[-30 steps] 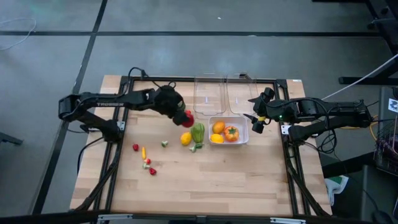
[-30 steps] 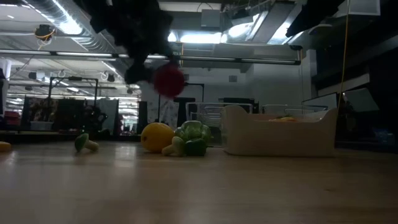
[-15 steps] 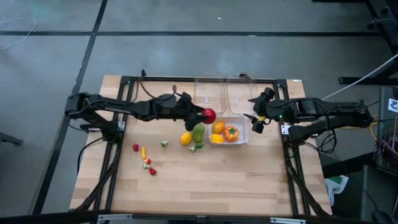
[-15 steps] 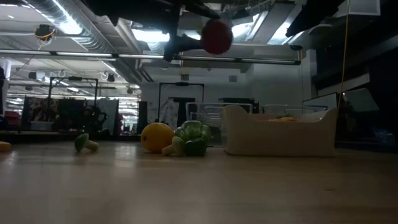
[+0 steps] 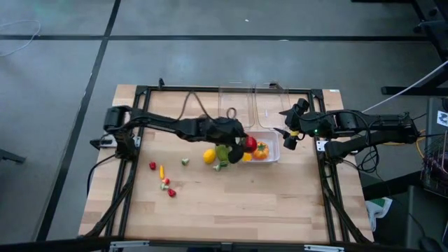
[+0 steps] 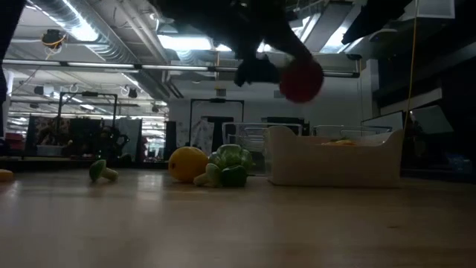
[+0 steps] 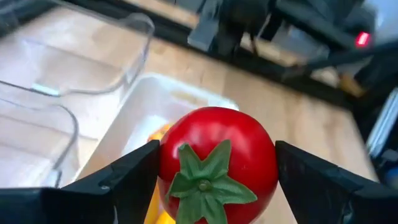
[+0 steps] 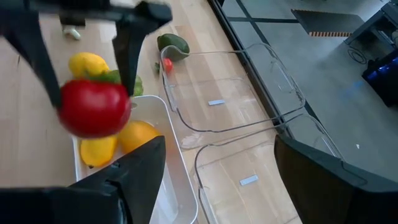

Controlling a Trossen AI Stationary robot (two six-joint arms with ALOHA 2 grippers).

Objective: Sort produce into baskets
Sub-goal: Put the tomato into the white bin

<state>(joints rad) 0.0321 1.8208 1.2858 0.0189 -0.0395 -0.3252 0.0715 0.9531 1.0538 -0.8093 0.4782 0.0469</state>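
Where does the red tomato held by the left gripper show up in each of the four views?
High view: red tomato over the whitish tub, held by the left gripper.
Low view: tomato in the air above the tub's wall.
Left wrist view: tomato between the fingers, centre.
Right wrist view: tomato at left.
Shared landmark: the whitish tub.

Tubs counted: three. These were a clear tub (image 5: 234,106), a second clear tub (image 5: 270,105) and one white tub (image 5: 275,159), all toward 1 o'clock on the table.

Large produce counted:
- one tomato (image 5: 250,143)
- two lemons (image 5: 208,155) (image 8: 98,151)
- one orange (image 8: 138,135)
- one orange-red piece (image 5: 260,149)
- one green ribbed piece (image 5: 222,150)

Small bits (image 5: 166,183) counted: about six, toward 8 o'clock.
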